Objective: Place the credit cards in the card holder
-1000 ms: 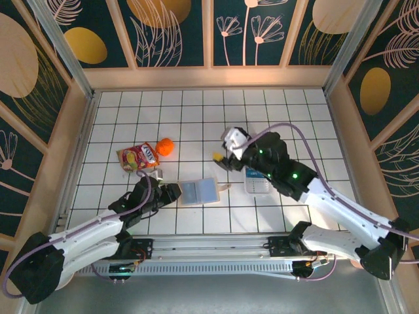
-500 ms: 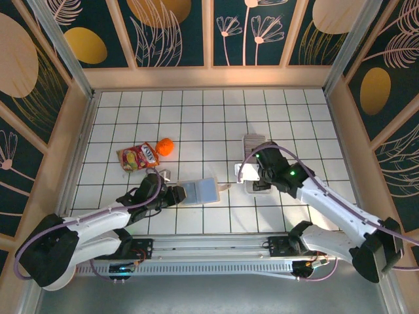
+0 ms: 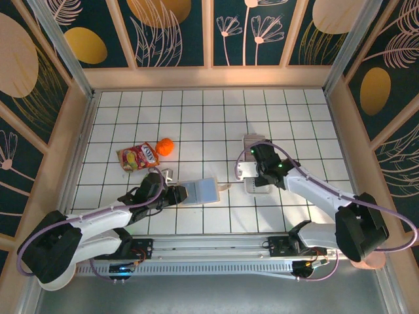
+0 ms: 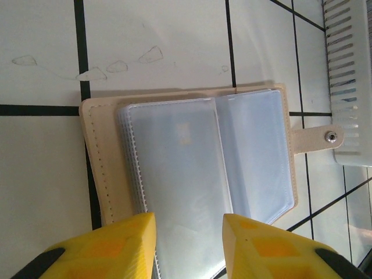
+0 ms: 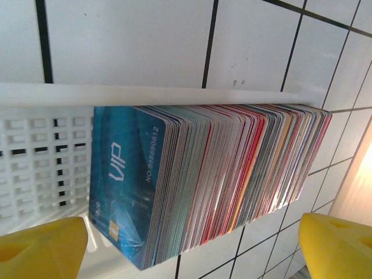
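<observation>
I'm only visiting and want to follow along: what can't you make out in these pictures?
- Right wrist view: the faces of the credit cards behind the blue front card; only their edges show.
- Top view: those cards, too small and covered by the right gripper over the white tray.
- Left wrist view: the card holder's near edge, cut off by the frame and the left gripper; glare hides whether any card is inside.
</observation>
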